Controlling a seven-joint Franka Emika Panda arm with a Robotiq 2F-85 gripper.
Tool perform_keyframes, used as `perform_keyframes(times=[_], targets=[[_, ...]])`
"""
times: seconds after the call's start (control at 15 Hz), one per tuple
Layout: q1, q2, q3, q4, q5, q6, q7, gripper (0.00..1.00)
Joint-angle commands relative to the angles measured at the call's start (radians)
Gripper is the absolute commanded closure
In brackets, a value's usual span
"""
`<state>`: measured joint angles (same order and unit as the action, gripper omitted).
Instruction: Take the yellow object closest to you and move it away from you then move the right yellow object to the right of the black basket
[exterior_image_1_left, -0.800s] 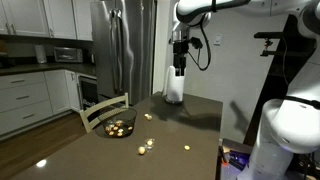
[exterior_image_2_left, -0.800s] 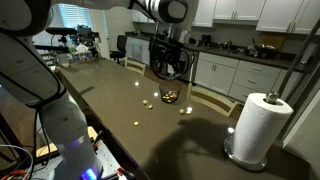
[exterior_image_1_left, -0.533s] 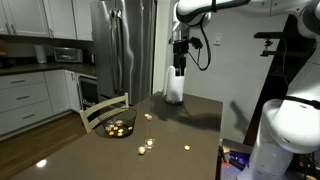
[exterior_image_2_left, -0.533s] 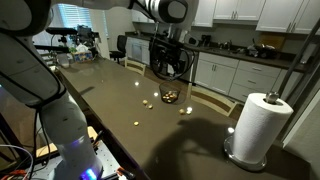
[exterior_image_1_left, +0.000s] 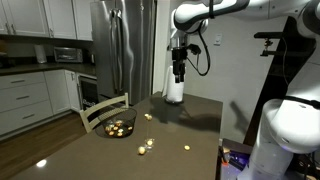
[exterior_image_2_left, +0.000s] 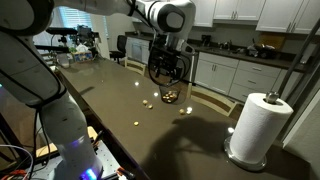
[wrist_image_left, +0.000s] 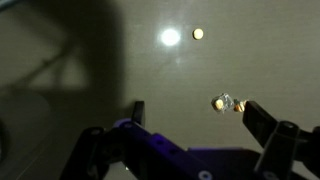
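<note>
The black basket (exterior_image_1_left: 113, 132) is low, round and dark, holds small yellowish items, and rests on the dark bench (exterior_image_1_left: 195, 112). Small yellow pieces lie loose on the bench, clear of the basket: some near it, others farther off. The jaws stand wide apart and empty, raised above the bench, well apart from the basket.

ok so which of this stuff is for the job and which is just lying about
For the job: yellow pieces, black basket, gripper.
Lying about: paper towel roll, chair, fridge.
</note>
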<state>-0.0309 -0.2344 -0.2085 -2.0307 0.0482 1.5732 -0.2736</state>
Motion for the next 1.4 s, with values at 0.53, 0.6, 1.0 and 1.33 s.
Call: perform_keyframes(times=[0.53, 0.6, 1.0, 1.33], targets=[[0.022, 0.143, 0.134, -0.155, 0.025, 0.123, 0.016, 0.0], [0.021, 0.16, 0.139, -0.157, 0.028, 0.128, 0.014, 0.0], [0.006, 0.242, 0.142, -0.211, 0.068, 0.245, -0.008, 0.0], [-0.004, 0.279, 0.142, -0.278, 0.142, 0.303, -0.028, 0.0]])
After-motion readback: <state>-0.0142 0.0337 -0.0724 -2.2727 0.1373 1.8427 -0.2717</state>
